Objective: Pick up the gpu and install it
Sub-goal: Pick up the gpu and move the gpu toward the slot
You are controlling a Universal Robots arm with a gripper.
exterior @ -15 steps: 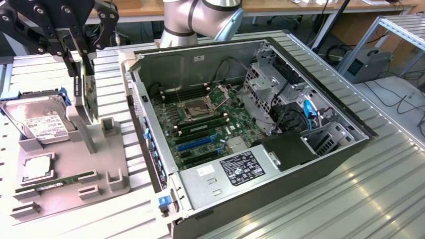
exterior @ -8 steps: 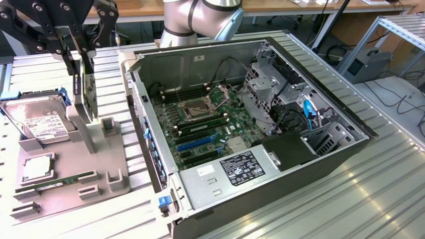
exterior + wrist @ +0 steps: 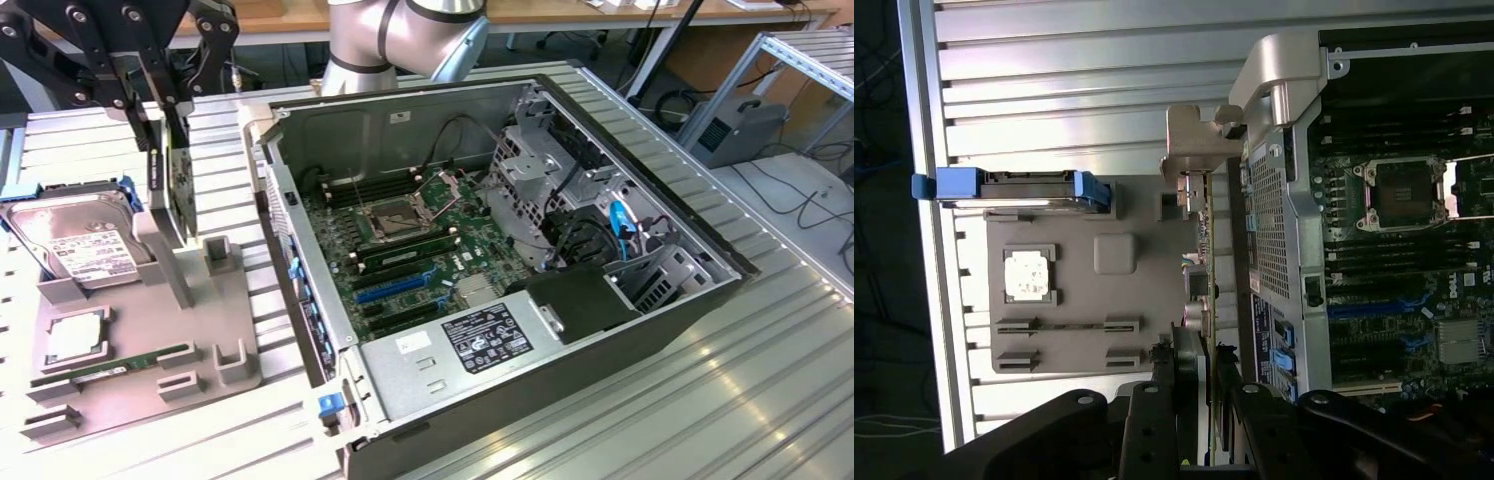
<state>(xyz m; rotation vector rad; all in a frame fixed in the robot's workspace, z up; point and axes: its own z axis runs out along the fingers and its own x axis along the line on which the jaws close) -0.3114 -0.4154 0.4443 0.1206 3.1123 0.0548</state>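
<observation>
The gpu (image 3: pixel 178 195) is a thin dark card seen edge-on, hanging upright over the grey parts tray (image 3: pixel 200 330) at the exterior view's left. My gripper (image 3: pixel 163 150) is shut on its upper part, a black finger on each face. The card's lower edge is close to the tray's grey holder post (image 3: pixel 171 265); I cannot tell whether they touch. In the wrist view the gpu (image 3: pixel 1206 250) runs out from between my gripper (image 3: pixel 1196 358) and ends in a silvery bracket (image 3: pixel 1199 140). The open computer case (image 3: pixel 400 115) lies beside the tray, its motherboard (image 3: pixel 400 250) and blue slots (image 3: pixel 394 287) exposed.
On the tray lie a hard drive (image 3: pixel 80 245) in blue rails, a CPU (image 3: pixel 74 340) and a green RAM stick (image 3: pixel 114 365). The case's metal rear wall (image 3: pixel 280 200) stands between the tray and the motherboard. A drive cage (image 3: pixel 534 170) and cables fill the case's far side.
</observation>
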